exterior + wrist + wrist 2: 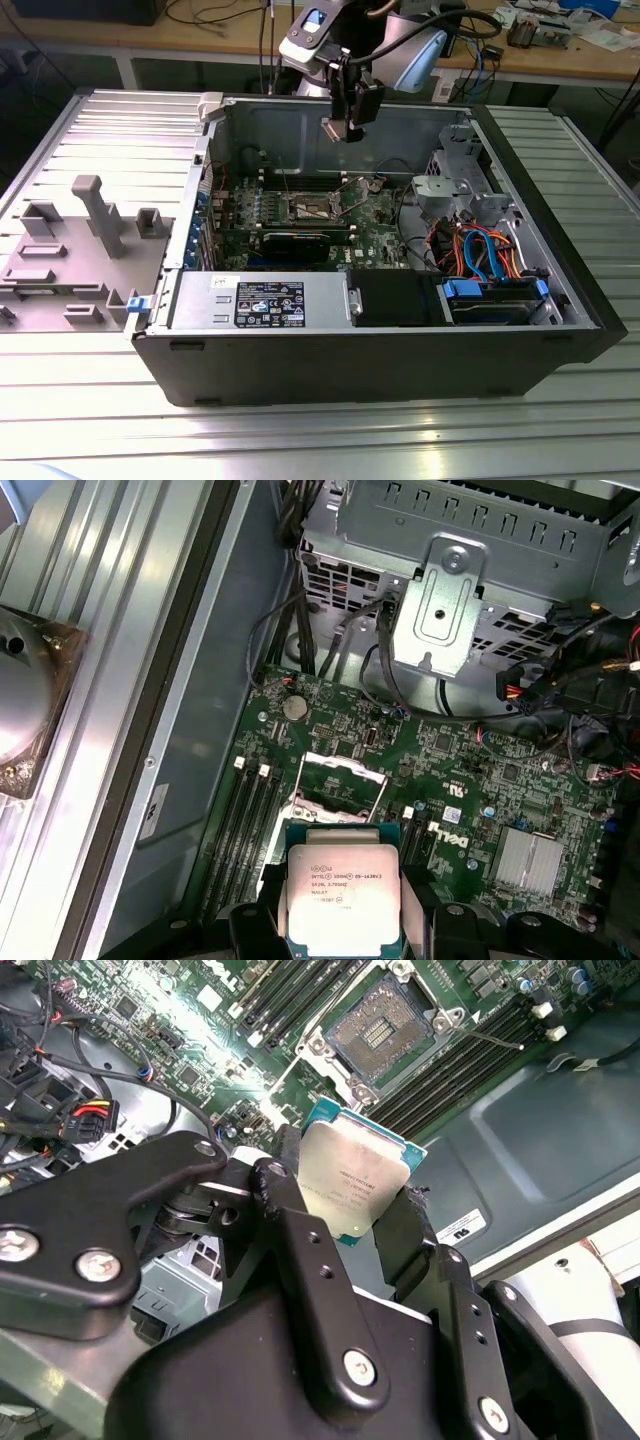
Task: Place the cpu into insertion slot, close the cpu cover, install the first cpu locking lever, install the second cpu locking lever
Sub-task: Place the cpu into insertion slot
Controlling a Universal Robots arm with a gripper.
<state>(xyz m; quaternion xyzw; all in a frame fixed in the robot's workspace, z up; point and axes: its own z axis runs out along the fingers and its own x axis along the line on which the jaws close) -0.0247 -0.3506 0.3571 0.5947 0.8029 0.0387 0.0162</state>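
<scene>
My gripper (351,128) hangs above the open computer case (370,350), over its rear wall. It is shut on the cpu (355,1182), a flat square chip with a silver top. The chip's two opposite edges are pinched between the black fingers (290,1175). The first wrist view shows the cpu (343,900) in the gripper (343,905) well above the green motherboard (470,770). The insertion slot (335,792) lies below the chip with its dark centre uncovered (383,1026); in the exterior view it sits mid-board (308,208). I cannot tell the cpu cover apart from the slot's silver rim.
A grey drive cage (450,190) and coloured cables (480,250) fill the case's right side in the exterior view. A black expansion card (295,240) and the power supply (260,300) lie nearer the front. Memory slots (250,820) flank the socket. A grey fixture (80,240) lies on the table's left.
</scene>
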